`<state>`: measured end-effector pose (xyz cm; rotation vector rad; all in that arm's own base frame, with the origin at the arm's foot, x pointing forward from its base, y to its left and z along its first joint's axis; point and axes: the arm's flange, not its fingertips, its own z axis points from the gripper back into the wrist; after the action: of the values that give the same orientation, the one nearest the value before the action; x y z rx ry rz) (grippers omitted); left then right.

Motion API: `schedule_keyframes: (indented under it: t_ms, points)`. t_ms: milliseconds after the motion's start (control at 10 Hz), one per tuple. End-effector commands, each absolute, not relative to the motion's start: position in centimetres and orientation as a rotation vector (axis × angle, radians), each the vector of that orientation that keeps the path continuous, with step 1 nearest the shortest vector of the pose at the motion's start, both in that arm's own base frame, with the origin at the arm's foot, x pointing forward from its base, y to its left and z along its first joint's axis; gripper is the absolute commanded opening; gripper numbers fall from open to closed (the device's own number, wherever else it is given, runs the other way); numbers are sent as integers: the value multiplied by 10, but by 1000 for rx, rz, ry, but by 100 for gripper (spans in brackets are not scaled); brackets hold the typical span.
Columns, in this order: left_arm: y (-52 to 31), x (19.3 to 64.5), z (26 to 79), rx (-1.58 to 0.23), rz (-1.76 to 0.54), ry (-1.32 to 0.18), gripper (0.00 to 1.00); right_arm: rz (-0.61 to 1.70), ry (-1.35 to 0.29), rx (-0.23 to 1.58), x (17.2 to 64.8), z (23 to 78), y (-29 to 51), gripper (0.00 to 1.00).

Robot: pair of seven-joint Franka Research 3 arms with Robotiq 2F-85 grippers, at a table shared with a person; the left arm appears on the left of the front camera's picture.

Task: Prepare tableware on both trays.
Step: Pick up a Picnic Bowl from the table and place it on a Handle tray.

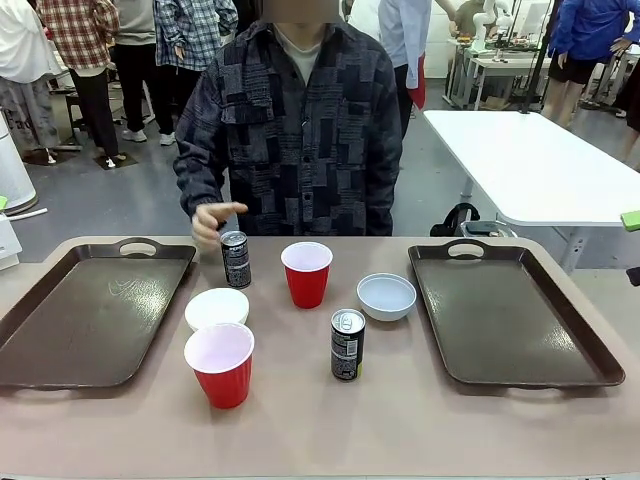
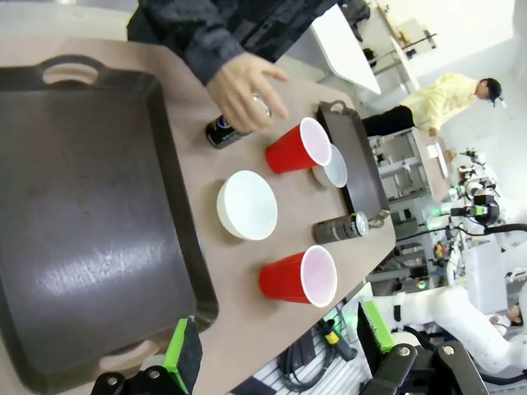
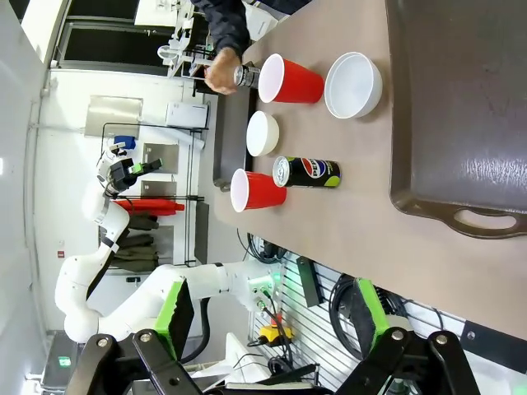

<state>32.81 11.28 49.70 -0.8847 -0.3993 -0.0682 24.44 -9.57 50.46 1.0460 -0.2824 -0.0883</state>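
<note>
We see both grippers held off the beige table [image 1: 400, 430] with nothing between their fingers. In the left wrist view our left gripper [image 2: 278, 346] stands wide, its green pads far apart. In the right wrist view our right gripper [image 3: 272, 313] is just as wide and holds nothing.

We read the front view as a clock face with 12 toward the person. The left dark brown rectangular plastic tray [image 1: 90, 320] lies at 9 o'clock and the right dark brown rectangular plastic tray [image 1: 510, 320] at 3 o'clock. All the tableware stands upright on the table between them.

- **11 o'clock:** the far slim dark drink can [image 1: 235, 260], with the person's hand [image 1: 212, 222] at its top. We cannot tell whether the fingers grip it.
- **12 o'clock:** the far red plastic cup [image 1: 306, 275].
- **2 o'clock:** the right small round white bowl [image 1: 386, 296], near the right tray's inner rim.
- **9 o'clock:** the left small round white bowl [image 1: 216, 308].
- **7 o'clock:** the near red plastic cup [image 1: 220, 365], just in front of the left bowl.
- **5 o'clock:** the near slim dark drink can [image 1: 347, 345].

From our left gripper's gap, the near cup sits at 12 o'clock, well apart, and the left tray spreads toward 10 o'clock. From our right gripper's gap, the near can and near cup lie at 12 o'clock, well apart, and the right tray at 2 o'clock.
</note>
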Motion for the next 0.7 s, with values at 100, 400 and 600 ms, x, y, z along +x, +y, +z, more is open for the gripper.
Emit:
schedule_keyframes:
  t_ms: [100,400,600]
  points:
    - [113,330,498,-902,-60,-408,100,-88,-282,1025,249,509,-91,100]
    - [113,330,498,-902,-60,-408,100,-96,-277,877,267,525,-71,100]
    - [113,330,498,-902,-60,-408,100,-73,-264,706,286,543,-33,100]
